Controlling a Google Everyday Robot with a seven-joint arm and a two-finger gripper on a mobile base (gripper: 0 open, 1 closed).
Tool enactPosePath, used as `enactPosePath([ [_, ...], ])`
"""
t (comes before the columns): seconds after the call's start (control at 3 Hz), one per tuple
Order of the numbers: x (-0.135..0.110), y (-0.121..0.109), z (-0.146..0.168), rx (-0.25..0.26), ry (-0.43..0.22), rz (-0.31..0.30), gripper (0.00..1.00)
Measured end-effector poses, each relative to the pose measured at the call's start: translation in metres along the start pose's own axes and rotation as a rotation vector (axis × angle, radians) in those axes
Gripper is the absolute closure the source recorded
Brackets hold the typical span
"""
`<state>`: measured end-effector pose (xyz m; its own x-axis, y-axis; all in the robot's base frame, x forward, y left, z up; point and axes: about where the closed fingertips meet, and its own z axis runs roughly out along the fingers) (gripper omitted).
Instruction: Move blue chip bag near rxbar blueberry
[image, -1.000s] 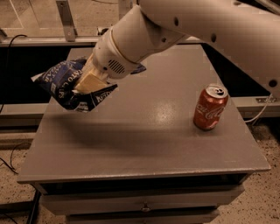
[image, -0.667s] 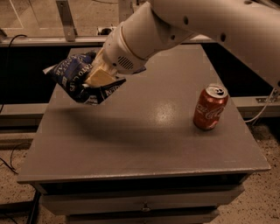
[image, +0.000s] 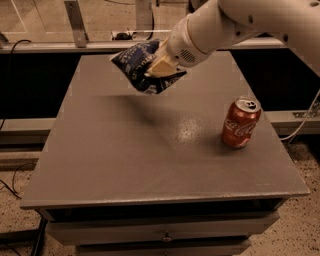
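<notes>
The blue chip bag (image: 137, 62), crinkly dark blue with white lettering, hangs in the air above the far middle of the grey table (image: 125, 160). My gripper (image: 159, 66) is shut on the bag's right side, with tan fingers (image: 161, 64) pressed into it, and holds it clear of the tabletop. The white arm reaches in from the upper right. The rxbar blueberry is not in view.
A red Coca-Cola can (image: 241, 123) stands upright near the table's right edge. A drawer front (image: 165, 232) runs under the table's near edge. A metal rail and posts (image: 75, 30) stand behind the table. Cables lie on the floor at left.
My gripper has carried the chip bag to the right and a little farther back, from over the table's left edge to over its far middle. The can has not moved.
</notes>
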<state>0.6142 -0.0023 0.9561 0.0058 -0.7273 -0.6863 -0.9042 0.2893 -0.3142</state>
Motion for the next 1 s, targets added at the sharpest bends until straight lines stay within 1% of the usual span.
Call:
enactPosePath([
  [0.33,0.038,-0.053,-0.011,0.073,0.055,0.038,1.00],
  [0.67,0.069,-0.101,-0.018,0.123,0.109,0.075,1.00],
  [1.0,0.093,-0.133,-0.018,0.151,0.131,0.114,1.00],
])
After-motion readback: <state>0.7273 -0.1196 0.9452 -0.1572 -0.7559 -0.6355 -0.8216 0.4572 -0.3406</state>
